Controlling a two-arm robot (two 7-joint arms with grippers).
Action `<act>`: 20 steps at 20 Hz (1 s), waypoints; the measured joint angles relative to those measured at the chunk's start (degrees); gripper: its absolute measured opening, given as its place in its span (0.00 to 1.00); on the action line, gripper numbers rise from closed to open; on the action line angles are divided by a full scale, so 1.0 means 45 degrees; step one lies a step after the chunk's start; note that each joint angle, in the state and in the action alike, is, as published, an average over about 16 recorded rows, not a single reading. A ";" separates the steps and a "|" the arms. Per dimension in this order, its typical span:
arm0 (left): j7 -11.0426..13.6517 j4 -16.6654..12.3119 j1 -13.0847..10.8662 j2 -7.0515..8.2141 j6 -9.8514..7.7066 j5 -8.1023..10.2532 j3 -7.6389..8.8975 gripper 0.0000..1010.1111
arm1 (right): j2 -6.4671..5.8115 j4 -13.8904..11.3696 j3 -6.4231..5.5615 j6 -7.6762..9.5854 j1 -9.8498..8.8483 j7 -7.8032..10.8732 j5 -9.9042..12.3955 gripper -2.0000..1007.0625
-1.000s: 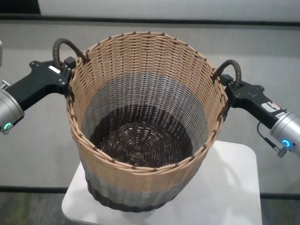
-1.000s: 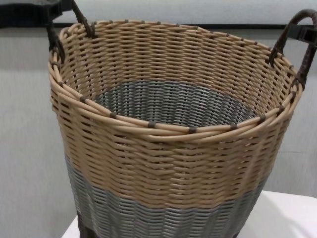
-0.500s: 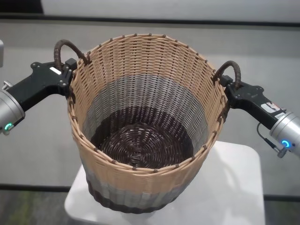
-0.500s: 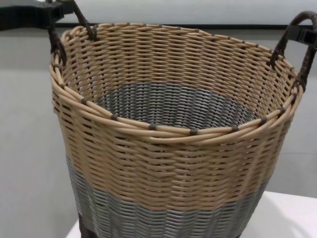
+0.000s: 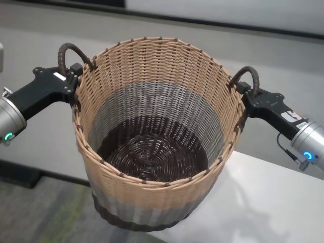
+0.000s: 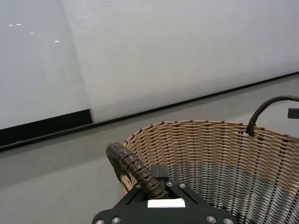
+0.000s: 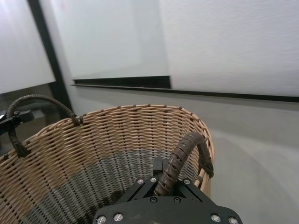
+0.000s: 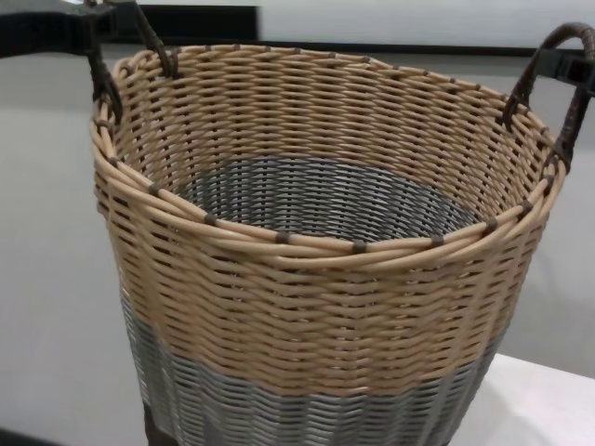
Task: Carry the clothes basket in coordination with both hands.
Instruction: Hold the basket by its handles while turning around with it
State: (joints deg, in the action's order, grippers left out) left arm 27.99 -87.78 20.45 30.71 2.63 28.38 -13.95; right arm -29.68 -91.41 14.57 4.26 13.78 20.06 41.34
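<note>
The clothes basket, round wicker with a tan top, a grey band and a dark brown base, hangs in the air between my two arms. My left gripper is shut on the left loop handle. My right gripper is shut on the right loop handle. In the left wrist view the handle runs into the gripper. In the right wrist view the other handle does the same at the gripper. The basket fills the chest view and is empty inside.
A white table lies under and to the right of the basket's base. Grey-green floor shows at the lower left. A pale wall with a dark strip runs behind.
The basket and both grippers keep their place in the views. The white table now appears farther to the right beneath the basket, and floor now shows at the lower left.
</note>
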 joint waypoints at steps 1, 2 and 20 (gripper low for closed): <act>0.0002 0.0002 0.0001 0.0000 -0.0002 0.0001 -0.0001 0.00 | -0.0001 0.0000 0.0001 0.0001 0.0001 -0.0001 -0.0002 0.01; 0.0004 0.0003 0.0002 0.0000 -0.0003 0.0003 -0.0002 0.00 | -0.0002 0.0000 0.0003 0.0002 0.0001 -0.0001 -0.0004 0.01; 0.0014 0.0019 0.0010 -0.0001 -0.0020 0.0015 -0.0008 0.00 | -0.0014 -0.0002 0.0014 0.0008 0.0002 -0.0001 -0.0014 0.01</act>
State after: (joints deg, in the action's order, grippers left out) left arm 28.06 -87.70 20.50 30.70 2.54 28.45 -13.98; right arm -29.75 -91.42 14.63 4.30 13.78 20.05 41.28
